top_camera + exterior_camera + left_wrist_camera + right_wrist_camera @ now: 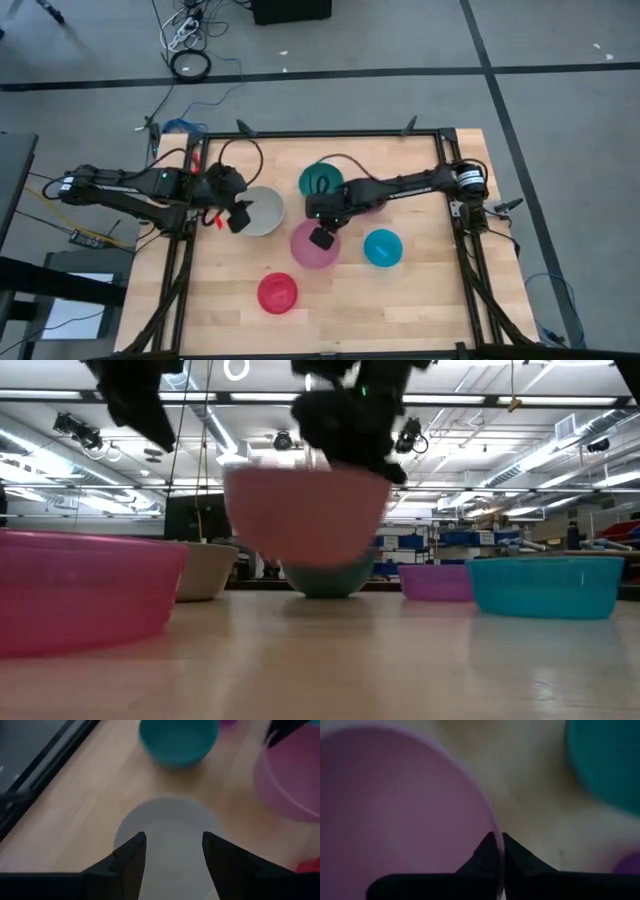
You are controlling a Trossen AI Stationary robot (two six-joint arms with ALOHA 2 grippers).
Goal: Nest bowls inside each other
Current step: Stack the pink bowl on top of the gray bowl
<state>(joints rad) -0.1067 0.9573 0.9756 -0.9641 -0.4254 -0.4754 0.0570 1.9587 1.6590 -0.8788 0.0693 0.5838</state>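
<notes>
Wood table (420, 300) w/ bowls on it.
Grey-white bowl (264, 211) on the left, teal green bowl (320, 179) at the back, purple bowl (436, 581) by it, bright blue bowl (382, 247) on the right, red bowl (277, 293) in front.

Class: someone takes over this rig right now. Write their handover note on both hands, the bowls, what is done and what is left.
Right hand: shut on the rim of the pink bowl, which the low view shows lifted off the table.
Left hand: open, poised above the grey-white bowl, not gripping it.
Other bowls: teal green bowl at the back, purple bowl mostly hidden under the right arm, bright blue bowl to the right, red bowl at the front.
Done: no bowl sits inside another.
Left: all the nesting.
</notes>
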